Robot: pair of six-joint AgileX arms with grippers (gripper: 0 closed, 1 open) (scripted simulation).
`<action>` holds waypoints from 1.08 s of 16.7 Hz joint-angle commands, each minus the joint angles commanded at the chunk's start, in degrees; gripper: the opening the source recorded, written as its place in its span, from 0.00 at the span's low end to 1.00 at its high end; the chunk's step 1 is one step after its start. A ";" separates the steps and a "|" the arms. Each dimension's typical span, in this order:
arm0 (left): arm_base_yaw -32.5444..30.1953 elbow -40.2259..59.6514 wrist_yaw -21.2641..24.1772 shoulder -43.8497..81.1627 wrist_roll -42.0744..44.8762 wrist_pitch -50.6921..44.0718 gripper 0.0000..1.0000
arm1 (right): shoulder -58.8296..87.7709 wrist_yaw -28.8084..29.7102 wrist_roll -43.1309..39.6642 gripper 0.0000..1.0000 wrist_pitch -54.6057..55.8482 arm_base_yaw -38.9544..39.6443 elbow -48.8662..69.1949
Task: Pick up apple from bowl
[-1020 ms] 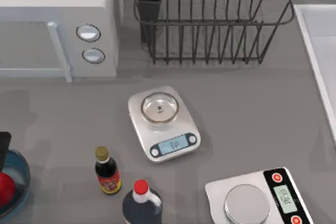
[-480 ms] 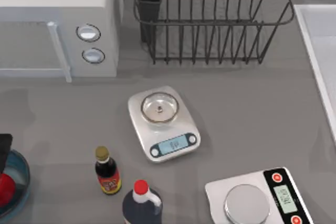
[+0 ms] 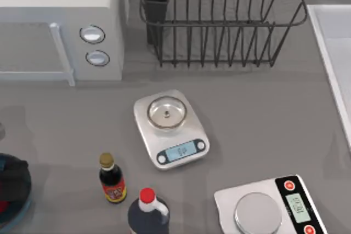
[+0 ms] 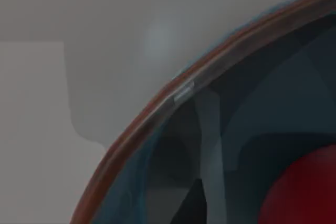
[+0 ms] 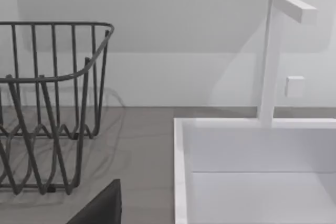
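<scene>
The blue glass bowl sits at the table's front left corner, cut off by the edge of the top view. My left gripper hangs as a dark mass right over the bowl and covers most of it. A sliver of the red apple peeks out beneath it. In the left wrist view the bowl's rim curves close by, with the apple inside the bowl. My right arm stays parked off to the right, a dark part of its gripper at the edge of its wrist view.
A small sauce bottle and a red-capped dark bottle stand just right of the bowl. Two scales sit mid-table and front right. A microwave, wire rack and white sink line the back and right.
My left gripper has moved in from the left edge over the bowl. It now covers most of the apple that showed before.
</scene>
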 joint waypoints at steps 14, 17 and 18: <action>0.04 -0.82 0.00 0.66 0.03 1.12 0.32 | 0.00 0.00 0.00 1.00 0.00 0.00 0.00; 0.04 -0.82 0.00 0.66 0.03 1.12 0.10 | 0.00 0.00 0.00 1.00 0.00 0.00 0.00; 0.04 -0.82 0.00 0.66 0.03 1.12 0.02 | 0.00 0.00 0.00 1.00 0.00 0.00 0.00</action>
